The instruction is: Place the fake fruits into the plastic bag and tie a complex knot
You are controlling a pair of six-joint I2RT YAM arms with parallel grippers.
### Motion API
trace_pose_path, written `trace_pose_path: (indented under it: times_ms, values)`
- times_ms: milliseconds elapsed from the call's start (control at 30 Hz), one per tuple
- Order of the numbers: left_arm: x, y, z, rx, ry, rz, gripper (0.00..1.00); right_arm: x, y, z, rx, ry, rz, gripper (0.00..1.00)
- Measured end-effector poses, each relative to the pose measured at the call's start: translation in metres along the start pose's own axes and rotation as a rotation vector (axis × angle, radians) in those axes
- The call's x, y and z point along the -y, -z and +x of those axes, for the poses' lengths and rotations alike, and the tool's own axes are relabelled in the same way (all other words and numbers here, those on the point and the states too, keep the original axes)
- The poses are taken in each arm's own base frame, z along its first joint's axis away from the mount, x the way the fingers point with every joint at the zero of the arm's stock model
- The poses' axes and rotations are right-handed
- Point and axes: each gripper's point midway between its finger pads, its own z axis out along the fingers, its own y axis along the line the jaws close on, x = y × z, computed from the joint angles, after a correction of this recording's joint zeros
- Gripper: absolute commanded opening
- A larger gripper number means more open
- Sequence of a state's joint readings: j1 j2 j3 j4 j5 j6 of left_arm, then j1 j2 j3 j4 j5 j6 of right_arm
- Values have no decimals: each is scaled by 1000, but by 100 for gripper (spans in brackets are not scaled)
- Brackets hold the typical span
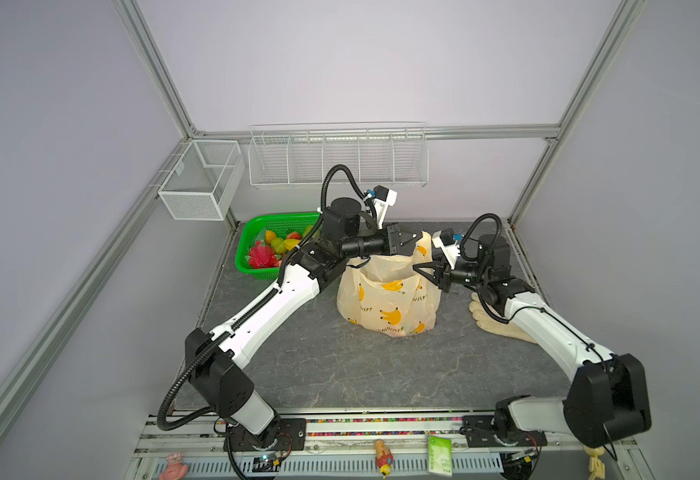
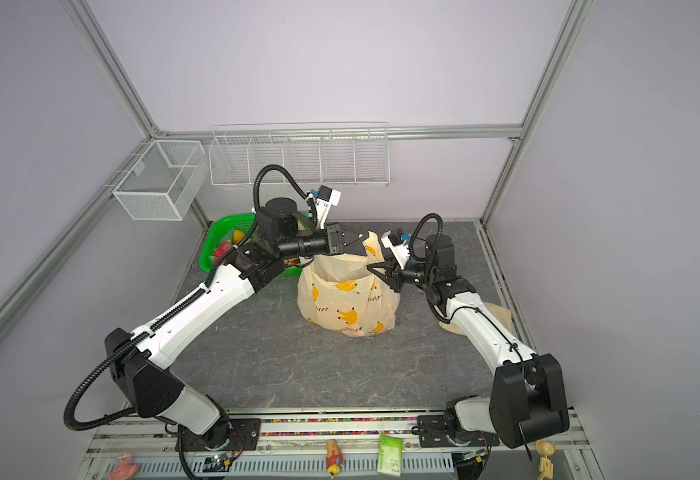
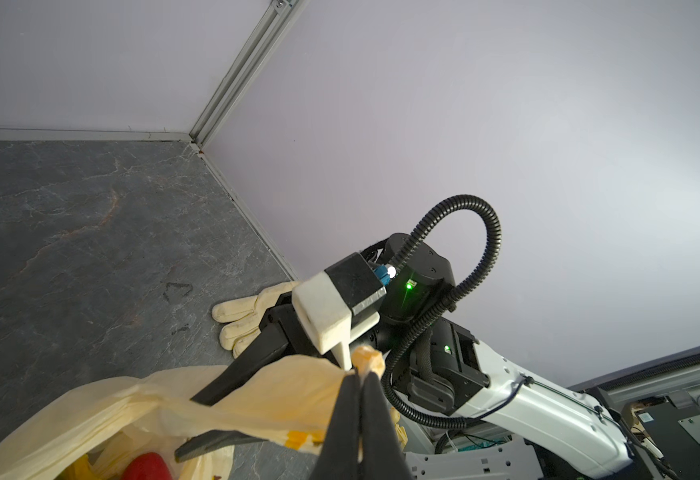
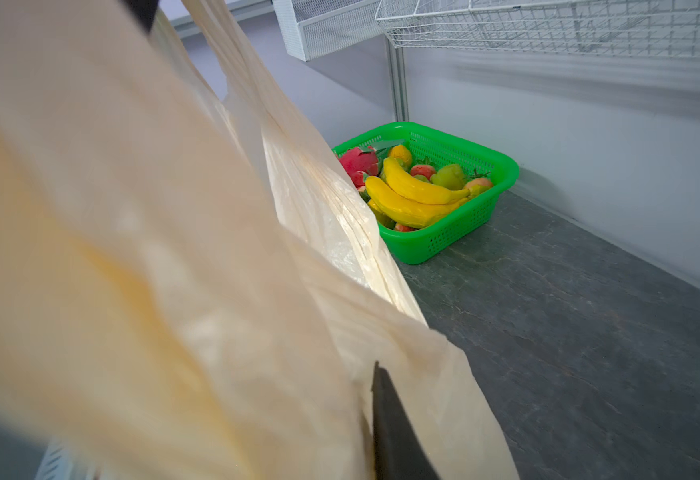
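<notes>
Table [image 1: 340, 374]: grey stone-look top; the bag stands near its middle.
Plastic bag [image 1: 385, 303]: upright, mouth open, between both grippers.
Green basket [image 1: 252, 272]: far left corner of the table.
Glove [image 3: 248, 316]: flat, beside the right arm.
Left gripper [image 3: 358, 376]: fingers pressed together, pinching one handle [image 3: 367, 359] of the bag.
Right gripper [image 1: 418, 268]: one finger on each side of the bag's rim; a real pinch I cannot tell.
Fake fruits [image 4: 414, 195]: most lie in the basket.
Red piece [image 3: 146, 467]: inside the bag.
</notes>
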State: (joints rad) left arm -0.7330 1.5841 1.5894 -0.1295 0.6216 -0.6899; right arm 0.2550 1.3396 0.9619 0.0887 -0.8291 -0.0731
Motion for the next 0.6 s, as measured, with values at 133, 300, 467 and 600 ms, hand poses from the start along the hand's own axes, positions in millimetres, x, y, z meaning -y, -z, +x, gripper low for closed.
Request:
trace_pose_path:
  times_ms: [133,300,467,600]
  values:
    - [4,0,-4,13,-5,17,0,4,6,-8,21,-7,96,70]
    - [4,-1,-4,20,1,25,0,-9,9,-27,78,34,205,85]
    - [3,-1,-3,23,14,27,0,-6,6,-44,143,37,354,89]
    - [2,-2,-4,28,29,32,0,13,7,-50,197,6,520,88]
